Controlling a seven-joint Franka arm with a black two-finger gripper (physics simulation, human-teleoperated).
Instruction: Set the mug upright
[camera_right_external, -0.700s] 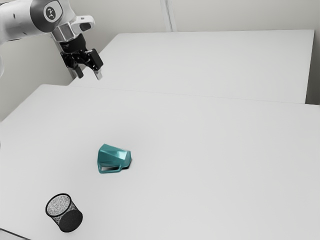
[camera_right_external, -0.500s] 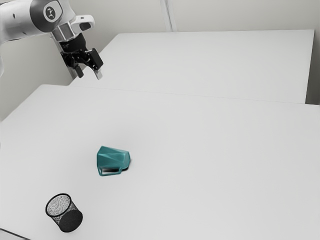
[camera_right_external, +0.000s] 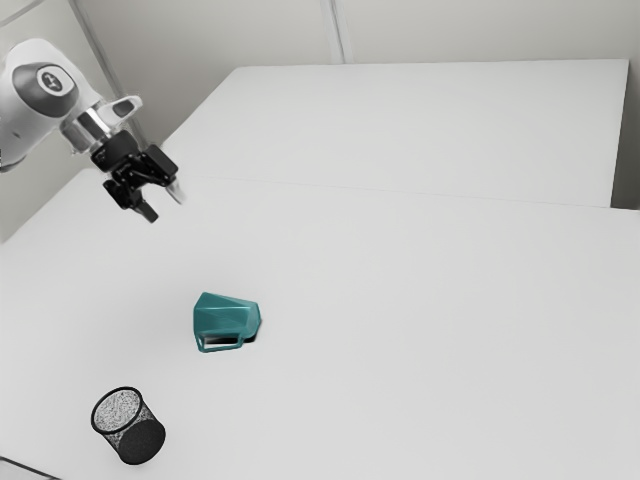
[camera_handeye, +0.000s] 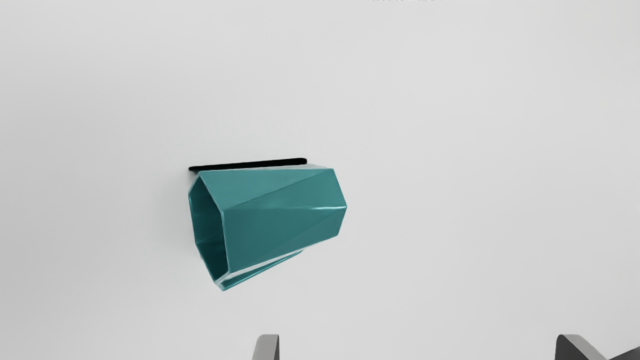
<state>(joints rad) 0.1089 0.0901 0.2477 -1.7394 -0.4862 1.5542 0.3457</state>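
One mesh cup (camera_right_external: 128, 425) sits nearest. Beyond the cup, toward the exterior view's right, the mug (camera_right_external: 226, 322) lies on its side. Farther from the cup, the gripper (camera_right_external: 163, 203) hangs open and empty. I'd square it across the body (camera_handeye: 280, 215), grip gently, lift, then turn the mouth (camera_handeye: 209, 230) up.
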